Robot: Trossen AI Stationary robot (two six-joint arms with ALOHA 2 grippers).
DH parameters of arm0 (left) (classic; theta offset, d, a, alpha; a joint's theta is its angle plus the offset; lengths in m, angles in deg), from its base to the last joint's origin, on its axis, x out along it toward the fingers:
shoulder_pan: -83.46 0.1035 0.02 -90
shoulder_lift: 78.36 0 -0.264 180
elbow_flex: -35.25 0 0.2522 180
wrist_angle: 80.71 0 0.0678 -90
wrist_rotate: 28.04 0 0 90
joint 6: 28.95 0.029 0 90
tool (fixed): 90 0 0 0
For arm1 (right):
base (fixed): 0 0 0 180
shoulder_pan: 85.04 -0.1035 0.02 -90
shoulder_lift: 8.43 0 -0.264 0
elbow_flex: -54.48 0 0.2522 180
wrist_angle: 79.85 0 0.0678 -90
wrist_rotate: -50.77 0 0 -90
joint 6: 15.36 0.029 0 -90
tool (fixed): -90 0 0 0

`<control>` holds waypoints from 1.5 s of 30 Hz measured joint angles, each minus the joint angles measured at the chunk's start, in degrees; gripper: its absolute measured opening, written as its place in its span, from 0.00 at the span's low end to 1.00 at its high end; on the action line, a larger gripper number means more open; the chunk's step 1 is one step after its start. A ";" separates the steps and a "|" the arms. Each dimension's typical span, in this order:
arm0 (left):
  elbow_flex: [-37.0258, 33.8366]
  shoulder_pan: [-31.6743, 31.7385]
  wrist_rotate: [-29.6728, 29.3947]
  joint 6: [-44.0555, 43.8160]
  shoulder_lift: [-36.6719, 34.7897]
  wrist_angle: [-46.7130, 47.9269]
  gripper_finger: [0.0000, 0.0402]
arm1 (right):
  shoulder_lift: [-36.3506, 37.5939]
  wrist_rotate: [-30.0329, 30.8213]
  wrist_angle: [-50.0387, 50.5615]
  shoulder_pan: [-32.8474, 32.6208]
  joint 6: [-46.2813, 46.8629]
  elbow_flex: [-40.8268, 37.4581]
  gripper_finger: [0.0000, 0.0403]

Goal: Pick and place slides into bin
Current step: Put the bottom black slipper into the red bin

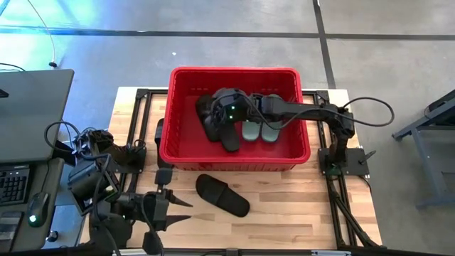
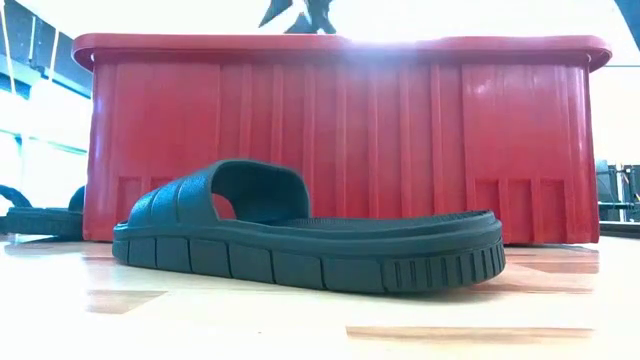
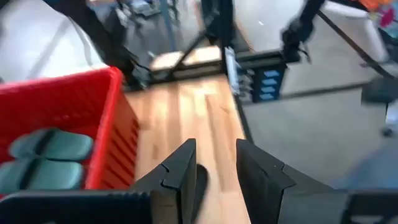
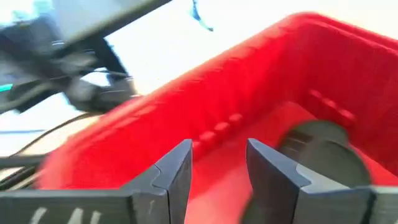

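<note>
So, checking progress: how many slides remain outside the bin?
1 clearly: a black ribbed rubber slide on the table before the red plastic bin. A dark shape left of the bin may be another.

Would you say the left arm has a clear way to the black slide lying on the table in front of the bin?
Probably yes: the black slide lies alone on bare wood, outside the red bin, with the left gripper part open high above the table and nothing between.

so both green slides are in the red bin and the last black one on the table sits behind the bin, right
Not quite. Both green slides are in the red bin, but the black slide on the table lies in front of the bin, on the arms' side, as the high view shows.
</note>
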 joint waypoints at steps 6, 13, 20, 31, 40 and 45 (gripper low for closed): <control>0.00 0.00 3.74 -2.59 1.06 3.47 0.25 | 0.00 -0.41 2.13 -4.19 -4.20 6.53 0.35; 0.00 0.04 7.36 -8.09 4.42 7.30 0.25 | 0.00 -2.05 5.07 -9.34 -6.47 9.83 0.35; -0.02 0.00 11.50 -11.69 8.97 8.84 0.25 | -0.04 -2.33 7.79 -14.26 -6.47 9.88 0.35; -0.02 0.00 13.85 -18.38 15.02 9.01 0.25 | -0.04 -2.33 11.57 -22.58 -4.94 9.88 0.35; -0.02 0.00 12.83 -31.11 16.63 14.93 0.25 | -0.07 -2.31 18.88 -30.66 -4.79 9.88 0.35; -0.16 0.00 11.45 -40.63 16.62 17.96 0.25 | -0.07 -0.17 29.36 -35.33 -2.87 9.88 0.35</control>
